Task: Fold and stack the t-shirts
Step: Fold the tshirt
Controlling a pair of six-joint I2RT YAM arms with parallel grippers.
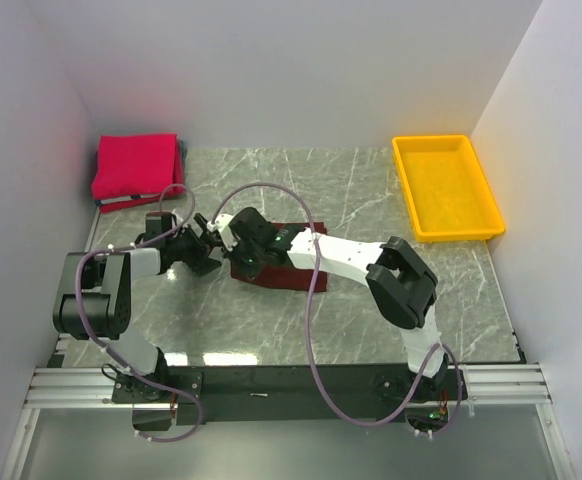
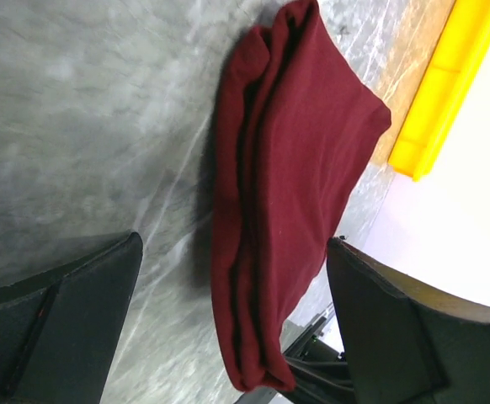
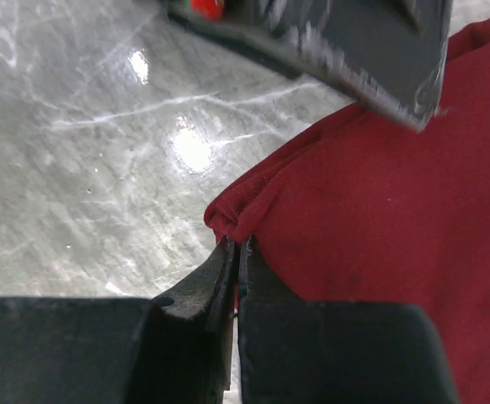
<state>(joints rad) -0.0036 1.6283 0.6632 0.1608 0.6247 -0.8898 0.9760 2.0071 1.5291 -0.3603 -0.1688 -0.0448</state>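
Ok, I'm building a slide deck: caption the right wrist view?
Right gripper shut on the edge of the folded dark maroon cloth t-shirt on the grey marble table.

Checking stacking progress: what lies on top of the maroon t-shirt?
No other garment: the maroon t-shirt shows bare cloth. The right gripper, shut on its edge, hides that corner from overhead.

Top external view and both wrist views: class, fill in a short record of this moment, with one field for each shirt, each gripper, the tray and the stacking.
maroon t-shirt: folded, lying mid-table
pinkish-red t-shirt: folded, at the far left corner
left gripper: open, jaws wide, facing the maroon t-shirt's layered edge, gripping nothing
right gripper: shut on the edge of the maroon t-shirt
yellow tray: far right, apart from both shirts
stacking: not yet done; the two shirts lie apart
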